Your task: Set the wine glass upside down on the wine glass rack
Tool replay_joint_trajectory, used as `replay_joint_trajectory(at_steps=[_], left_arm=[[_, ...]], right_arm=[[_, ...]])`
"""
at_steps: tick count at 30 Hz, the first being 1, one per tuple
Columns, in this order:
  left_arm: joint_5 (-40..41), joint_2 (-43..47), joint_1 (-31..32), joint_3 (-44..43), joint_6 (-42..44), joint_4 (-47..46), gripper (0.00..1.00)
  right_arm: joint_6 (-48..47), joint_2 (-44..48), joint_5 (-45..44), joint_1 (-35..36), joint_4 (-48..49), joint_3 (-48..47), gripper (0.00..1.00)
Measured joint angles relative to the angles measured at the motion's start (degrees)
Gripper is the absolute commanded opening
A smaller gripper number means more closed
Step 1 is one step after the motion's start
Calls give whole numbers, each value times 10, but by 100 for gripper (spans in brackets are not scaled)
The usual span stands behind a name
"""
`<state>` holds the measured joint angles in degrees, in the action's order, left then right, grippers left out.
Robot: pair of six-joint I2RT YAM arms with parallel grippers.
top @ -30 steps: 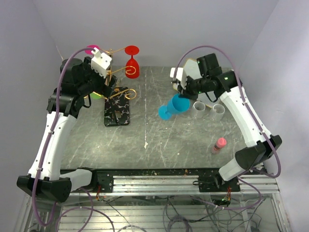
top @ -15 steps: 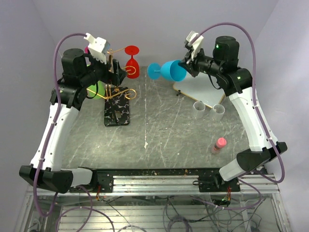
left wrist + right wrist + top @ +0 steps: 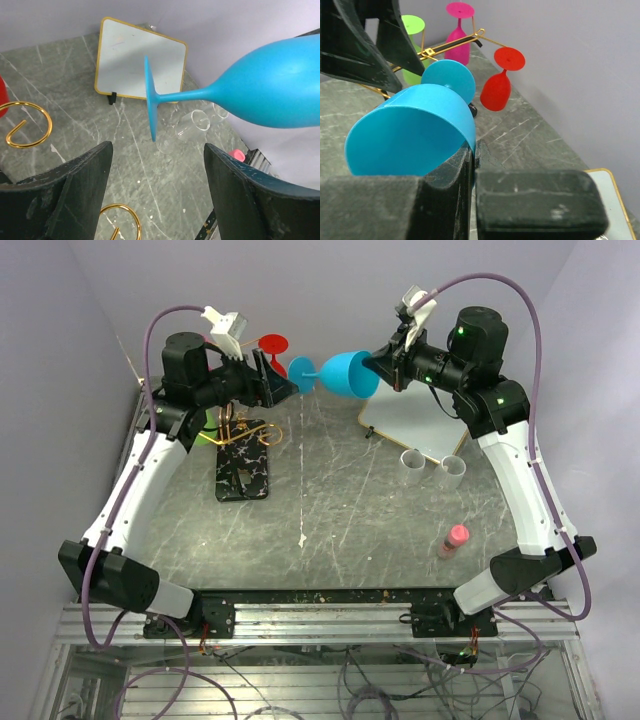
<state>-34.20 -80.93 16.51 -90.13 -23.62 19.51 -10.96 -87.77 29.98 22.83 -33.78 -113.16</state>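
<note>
My right gripper is shut on the rim of a blue wine glass and holds it on its side high above the table, foot pointing left. In the right wrist view the pads pinch the bowl's rim. My left gripper is open, just left of the foot. In the left wrist view the foot hangs ahead of the open gripper, outside the jaws. The gold wine glass rack stands on its black base. It holds red, pink and green glasses upside down.
A white board with a gold frame lies at the back right. Two clear cups stand in front of it. A pink bottle stands nearer the front right. Gold spiral arm ends show below the left gripper.
The right arm has carried the blue glass up and left, now lying on its side. The left gripper has swung right, away from the rack, towards the glass foot, and stays open.
</note>
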Motion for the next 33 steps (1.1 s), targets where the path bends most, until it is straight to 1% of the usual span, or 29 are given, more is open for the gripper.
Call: replay_joint_trajectory(at_steps=[5,11,14,19,23,25,27,33], left_arm=[[-2,-11,5,6,-17,-4,69],[-10,-13,10,8,-23,-13,52],[-18,-16,12,8,-24,-17,45],[-27,-24,14,14,-26,-21,28],[-31,-25,14,20,-26,-22,17],[-34,-25,15,20,-26,-23,8],[-34,-25,16,21,-25,-23,7],[-34,-24,16,29,-23,-26,7]], right_arm=[[14,0,21,0,1,0,0],[18,0,39,0,1,0,0],[18,0,44,0,1,2,0],[17,0,53,0,1,3,0],[14,0,56,0,1,3,0],[12,0,57,0,1,4,0],[11,0,59,0,1,5,0],[4,2,63,0,1,12,0]])
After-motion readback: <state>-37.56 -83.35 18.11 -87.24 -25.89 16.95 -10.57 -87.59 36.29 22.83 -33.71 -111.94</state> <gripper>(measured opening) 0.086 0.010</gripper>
